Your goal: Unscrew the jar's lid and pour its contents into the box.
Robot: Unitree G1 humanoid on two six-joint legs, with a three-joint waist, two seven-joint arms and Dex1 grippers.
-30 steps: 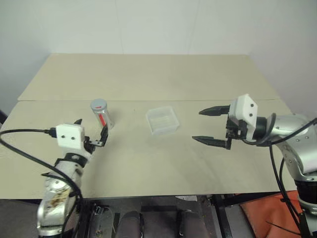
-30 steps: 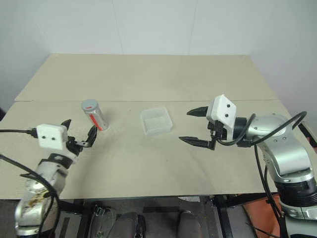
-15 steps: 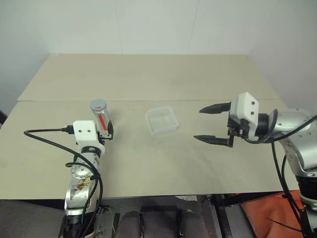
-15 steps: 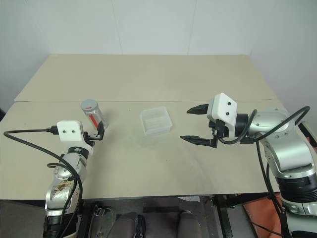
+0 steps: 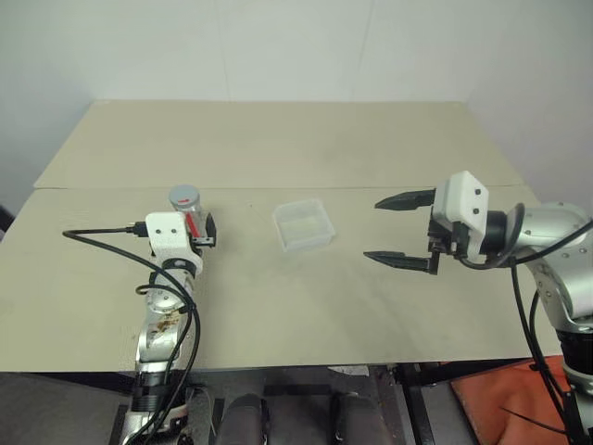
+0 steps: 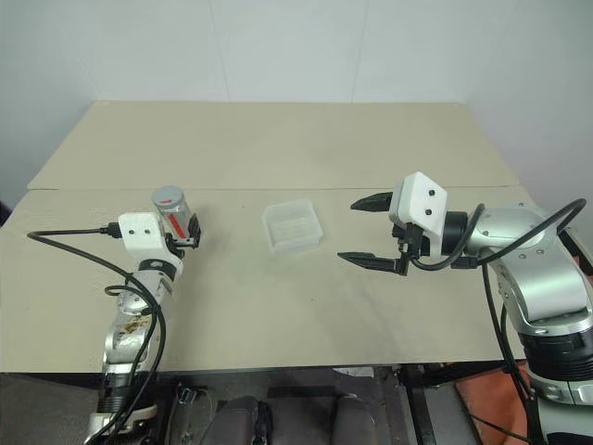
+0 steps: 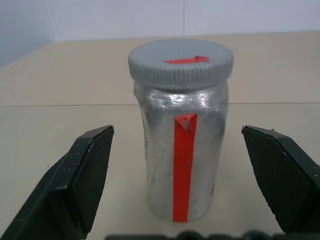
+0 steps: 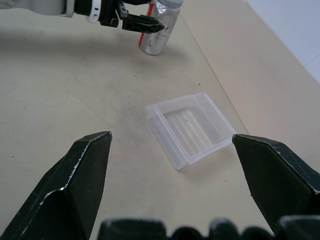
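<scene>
The silvery jar (image 7: 182,150) with a red stripe stands upright on the table's left side, its grey lid (image 7: 181,62) screwed on. The contents are hidden inside it. My left gripper (image 5: 195,229) is open and level. Its fingers (image 7: 85,170) flank the jar without touching it. The clear box (image 5: 303,225) lies empty near the table's middle. To the right of the box my right gripper (image 5: 372,229) hovers open above the table, pointing towards the box, with nothing between its fingers.
The beige table (image 5: 278,297) is made of two boards with a seam (image 5: 389,187) behind the jar and the box. A white wall rises behind the far edge. A black cable (image 5: 102,232) trails from my left wrist.
My left gripper has moved forward to the jar, so its open fingers now stand on either side of it. The right gripper, the jar and the box have stayed in place.
</scene>
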